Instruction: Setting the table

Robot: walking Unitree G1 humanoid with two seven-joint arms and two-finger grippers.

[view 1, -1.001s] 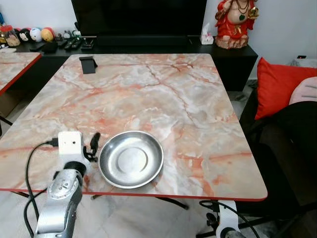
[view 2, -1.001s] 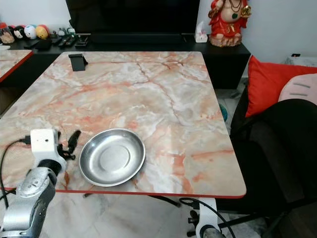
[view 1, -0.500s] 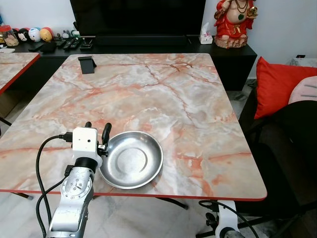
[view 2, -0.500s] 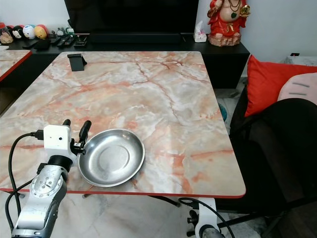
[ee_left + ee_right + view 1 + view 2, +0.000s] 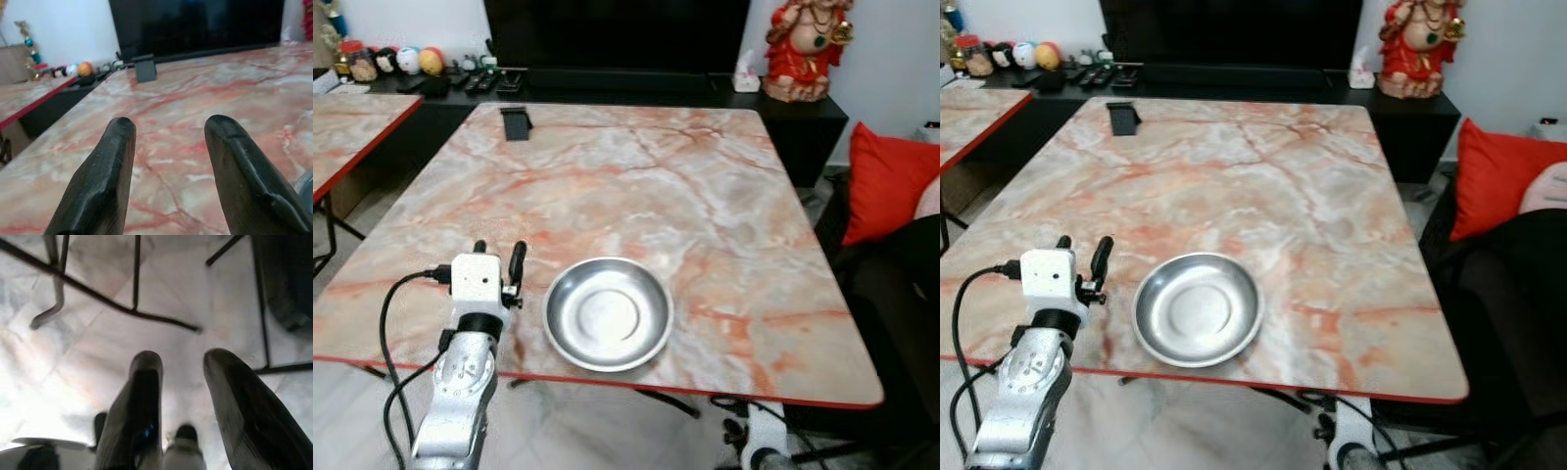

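**Inspector:** Your left gripper (image 5: pixel 499 257) stands with its jaws parted and nothing between them, at the lower left of the left eye view, over the near edge of the marble table (image 5: pixel 636 176). It sits just beside the steel bowl (image 5: pixel 607 313) and apart from it.

**Operator:** And the right one?

**Inspector:** Your right gripper (image 5: pixel 183 382) hangs idle over the floor, jaws parted, holding nothing.

**Operator:** How far along are we?

**Inspector:** In my judgement, barely begun. One bowl is set at lower centre, near the table's red front edge. No cutlery, cup or further dish is visible. A small black stand (image 5: pixel 515 123) sits at the far left corner. You have most of the setting left.
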